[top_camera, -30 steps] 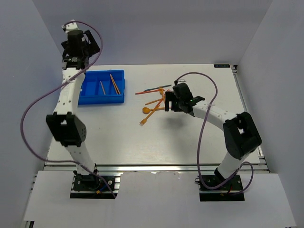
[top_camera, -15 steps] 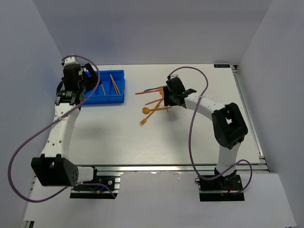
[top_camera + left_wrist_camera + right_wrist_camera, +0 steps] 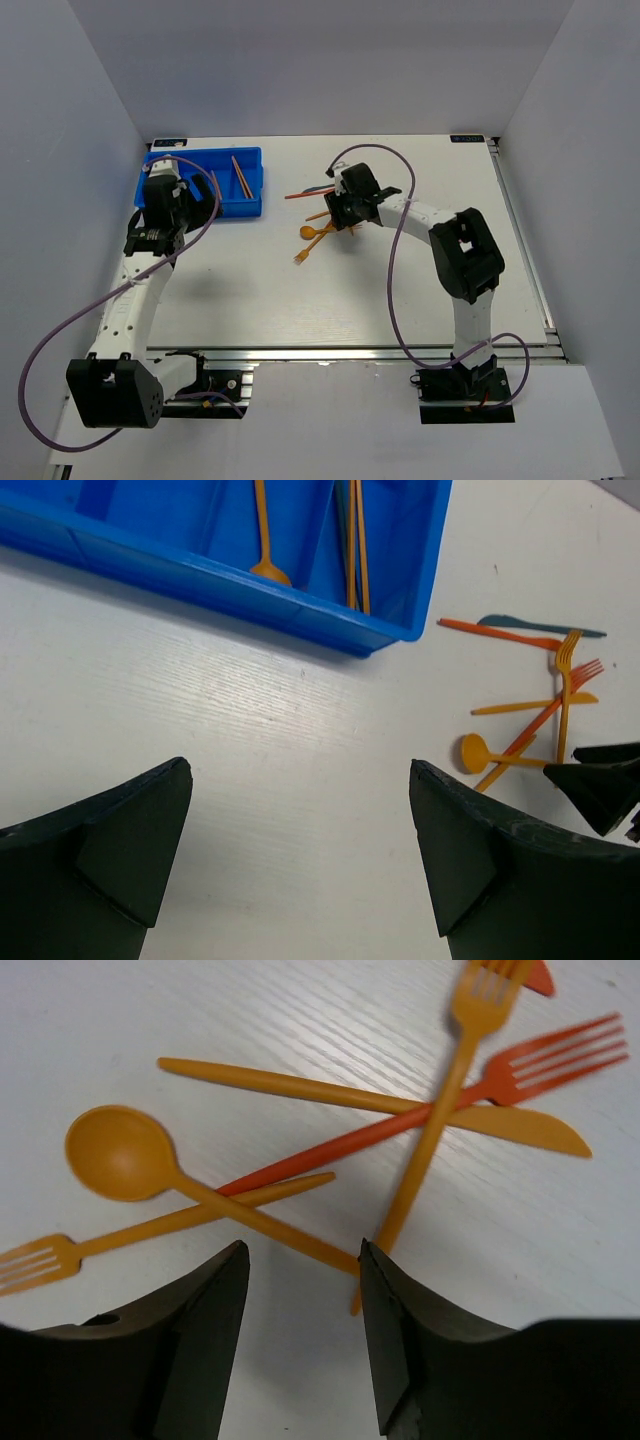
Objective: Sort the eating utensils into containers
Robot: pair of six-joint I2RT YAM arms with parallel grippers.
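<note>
Room: plain grey-lilac walls (image 3: 300,70) on three sides.
Desk (image 3: 400,290): white, faint grain; metal rail (image 3: 330,352) along the near edge.
Tray (image 3: 250,157): bright blue, far left.
Left hand (image 3: 300,780): spread, empty, near Tray.
Right hand (image 3: 300,1260): part-spread, pinching nothing, at the handle end of the orange spoon (image 3: 125,1155).
Loose utensils (image 3: 320,215): crossed heap, mid-desk.
Sorted utensils (image 3: 355,540): orange, lengthwise in Tray.
Stickers (image 3: 467,139): far corners, unreadable.

No writing is legible (table-edge stickers (image 3: 467,138) too small).
</note>
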